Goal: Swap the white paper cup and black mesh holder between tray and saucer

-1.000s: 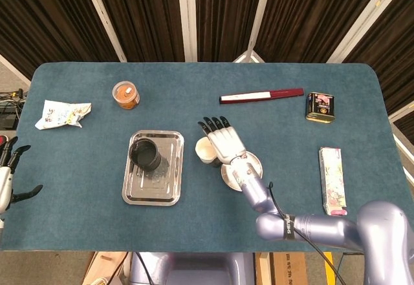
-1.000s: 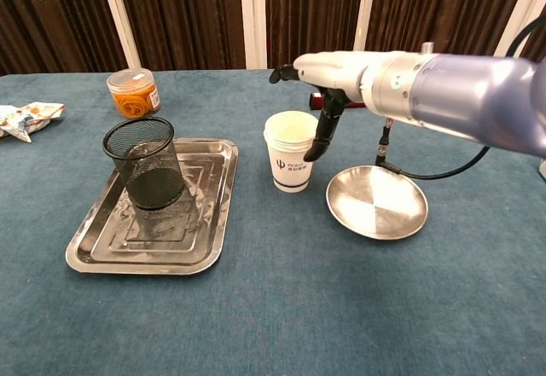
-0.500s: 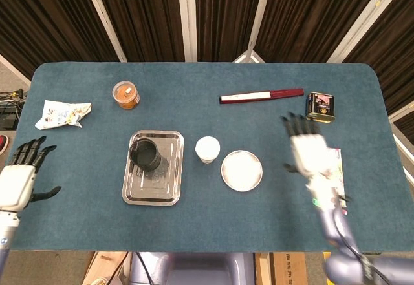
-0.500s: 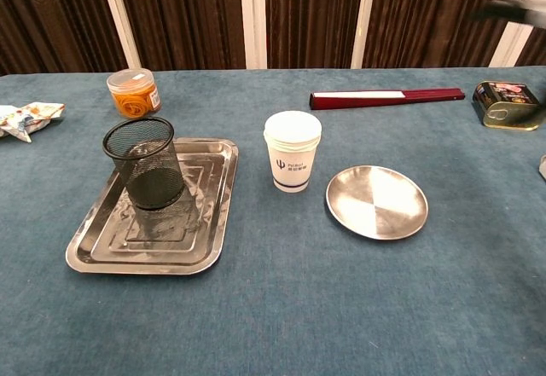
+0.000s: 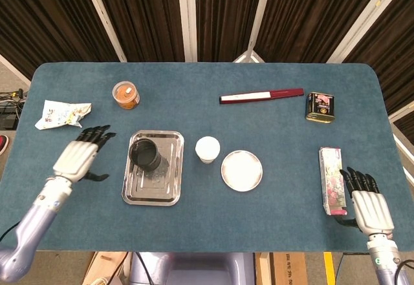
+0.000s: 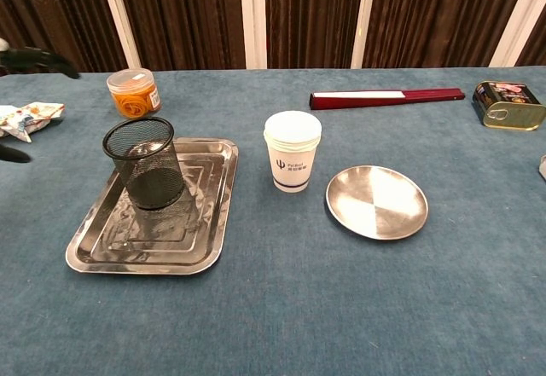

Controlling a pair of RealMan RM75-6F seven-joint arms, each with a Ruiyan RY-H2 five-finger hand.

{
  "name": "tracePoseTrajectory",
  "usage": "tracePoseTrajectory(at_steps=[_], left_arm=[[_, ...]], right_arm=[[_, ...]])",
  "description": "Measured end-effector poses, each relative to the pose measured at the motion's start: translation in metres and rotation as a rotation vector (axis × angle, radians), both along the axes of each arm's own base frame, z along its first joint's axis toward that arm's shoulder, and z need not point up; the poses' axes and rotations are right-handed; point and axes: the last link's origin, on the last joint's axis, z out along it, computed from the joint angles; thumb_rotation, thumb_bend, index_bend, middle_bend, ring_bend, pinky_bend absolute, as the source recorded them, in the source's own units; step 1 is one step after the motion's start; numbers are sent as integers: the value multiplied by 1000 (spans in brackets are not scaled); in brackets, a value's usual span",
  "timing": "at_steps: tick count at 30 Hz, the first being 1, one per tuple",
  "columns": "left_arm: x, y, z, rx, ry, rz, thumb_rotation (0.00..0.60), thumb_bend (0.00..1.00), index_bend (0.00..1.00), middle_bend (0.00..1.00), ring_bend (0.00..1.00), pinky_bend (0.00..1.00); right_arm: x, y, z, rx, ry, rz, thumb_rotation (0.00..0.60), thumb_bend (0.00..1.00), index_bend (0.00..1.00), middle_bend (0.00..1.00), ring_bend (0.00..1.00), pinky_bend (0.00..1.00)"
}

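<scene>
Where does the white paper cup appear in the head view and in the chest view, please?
Head view: the white paper cup stands near the middle, between the tray and the saucer.
Chest view: the cup is just above centre, upright on the cloth, left of the saucer.
Shared landmark: the black mesh holder on the tray.

My hands are pale silver with black fingertips [image 5: 97, 132]. A black mesh holder [image 6: 145, 163] stands on a shiny silver tray [image 6: 205, 248]. The paper cup [image 6: 292, 151] is white with a small dark blue logo. The saucer [image 6: 376, 202] is bare polished steel. The tablecloth [image 6: 341, 308] is plain teal.
</scene>
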Motion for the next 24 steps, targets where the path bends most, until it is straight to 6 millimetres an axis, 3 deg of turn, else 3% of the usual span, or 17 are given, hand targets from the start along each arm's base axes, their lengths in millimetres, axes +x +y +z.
tracePoseTrajectory(at_steps=[8,18,24], left_arm=[[29,24,-47,-49,-26,-22,600,8,131,0,0,41],[45,38,-89,-69,14,-57,600,12,156,0,0,50],[47,38,-95,-69,33,-79,600,204,231,31,15,132]], right_arm=[[-1,-2,1,-37,10,18,600,0,0,0,0,0],[1,-5,5,-103,9,93,600,0,0,0,0,0],[4,-6,6,-146,3,172,600,0,0,0,0,0]])
